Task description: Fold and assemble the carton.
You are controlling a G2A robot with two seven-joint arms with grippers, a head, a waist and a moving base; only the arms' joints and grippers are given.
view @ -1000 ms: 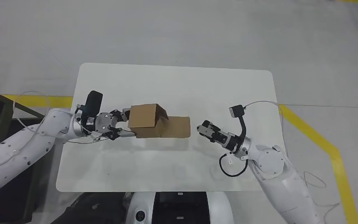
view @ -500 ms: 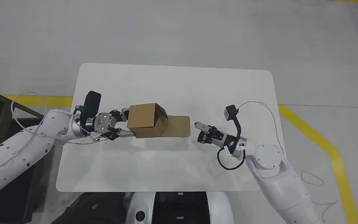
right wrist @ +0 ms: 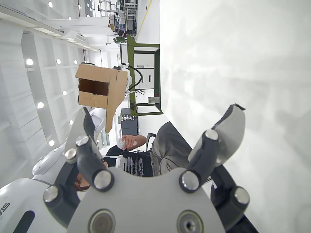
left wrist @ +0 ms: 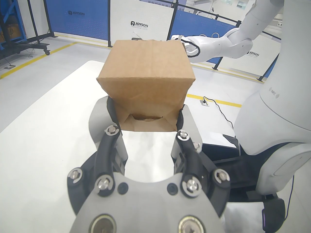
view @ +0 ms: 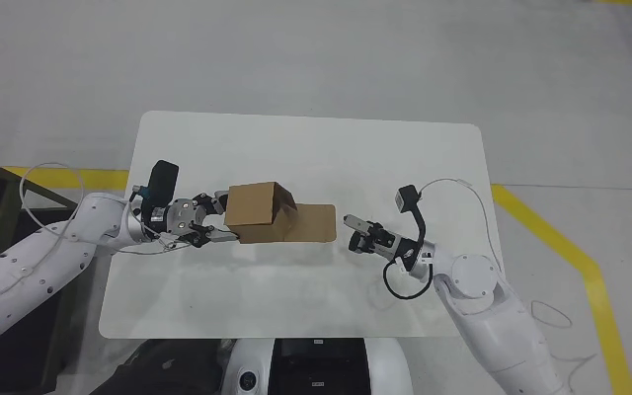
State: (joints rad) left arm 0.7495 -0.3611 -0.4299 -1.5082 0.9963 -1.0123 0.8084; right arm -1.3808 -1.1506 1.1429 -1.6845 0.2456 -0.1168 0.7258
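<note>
A white surface (view: pixel 296 138) with rounded corners stands on a pale grey floor (view: pixel 296 49) marked with yellow lines (view: pixel 541 225). Beyond it runs a row of alternating blue and white partition panels (left wrist: pixel 80 20), and a black stand on castors (left wrist: pixel 36 42) to one side. A black cable (left wrist: pixel 223 115) trails from a floor socket (left wrist: pixel 204 102). Farther off there is a green metal frame (right wrist: pixel 143 47) with white drawer cabinets (right wrist: pixel 148 77) behind it. Overhead, a white ceiling carries rows of round lights (right wrist: pixel 29 61) that leave the hall evenly bright.
</note>
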